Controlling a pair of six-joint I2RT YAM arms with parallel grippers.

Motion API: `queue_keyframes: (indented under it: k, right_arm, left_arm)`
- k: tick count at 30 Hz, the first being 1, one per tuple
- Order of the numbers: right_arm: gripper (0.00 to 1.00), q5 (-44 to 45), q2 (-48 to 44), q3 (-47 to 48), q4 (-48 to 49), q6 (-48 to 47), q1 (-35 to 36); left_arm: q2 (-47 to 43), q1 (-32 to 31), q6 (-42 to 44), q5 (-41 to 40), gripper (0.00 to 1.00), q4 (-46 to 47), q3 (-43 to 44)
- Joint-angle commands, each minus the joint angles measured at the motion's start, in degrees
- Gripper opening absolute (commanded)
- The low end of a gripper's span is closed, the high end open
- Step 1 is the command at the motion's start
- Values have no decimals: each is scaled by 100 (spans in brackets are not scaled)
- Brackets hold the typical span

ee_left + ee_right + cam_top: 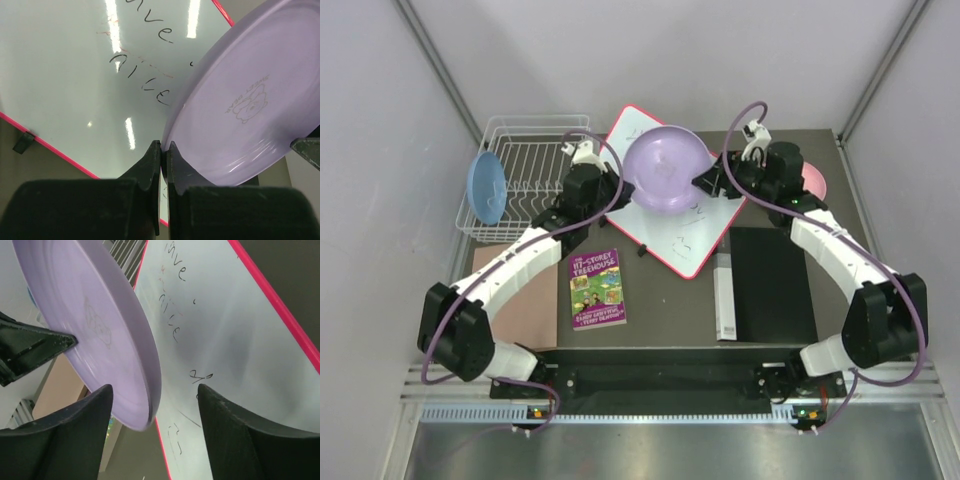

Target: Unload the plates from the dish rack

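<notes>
Two grippers meet at the lavender plate [665, 168] in the overhead view, the left gripper [623, 188] at its left rim and the right gripper [706, 182] at its right, above the whiteboard [692, 238] and right of the dish rack [535, 140], where a blue plate [487, 188] stands on edge. Left wrist view: jaws pinched shut on the rim. Right wrist view: jaws wide apart, straddling the opposite rim, gripping nothing. Should the left release before the right closes, the plate would likely drop onto the board. Round, it has no long axis; it hangs tilted, hollow face upward.
</notes>
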Motion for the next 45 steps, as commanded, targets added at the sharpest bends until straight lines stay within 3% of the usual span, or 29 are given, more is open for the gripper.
queue_keyframes:
  k: [1,2,4,5,6,9,10,12,13,17,20,25,26,32,45]
  right_arm:
    - [59,5,90,399,169,-186,65]
    - [43,-13,117,408,169,-195,56]
    - [25,-75,143,443,134,-238,65]
    - [2,-75,152,452,125,-291,56]
    - [0,-75,152,452,99,-309,65]
    - [0,109,38,443,-7,-414,65]
    - [0,318,-23,426,-50,-440,47]
    - [0,644,-286,426,-156,-616,30]
    - [0,907,-400,426,-313,-660,12]
    - [0,1506,-1086,426,-560,-810,-285]
    - [0,1972,-1561,356,-674,-871,-663]
    - [0,2465,-1905,224,-894,-758,-1604]
    - [0,2430,-1870,241,-955,-731,-2101]
    - [0,2264,-1080,382,-1115,-476,-3185]
    - [0,910,1039,689,-780,-151,-4092]
  left_arm:
    - [44,-89,37,-39,0,546,225]
    - [52,-89,72,-48,0,546,225]
    - [53,-89,125,48,0,598,225]
    - [53,-81,143,101,0,642,199]
    - [53,-81,143,145,0,695,199]
    - [53,-89,222,119,0,704,173]
    - [44,-89,301,67,19,704,164]
    - [-35,-89,432,14,30,713,129]
    - [-79,-89,538,-65,45,722,111]
    - [-360,-89,802,-574,68,687,-46]
    - [-676,-89,1065,-1172,76,651,-196]
    - [-1274,-72,1767,-2382,82,739,-477]
    - [-1414,-80,1856,-2569,84,765,-573]
    - [-1617,-46,2568,-3413,90,942,-715]
    - [-1530,7,2788,-3669,93,933,-750]
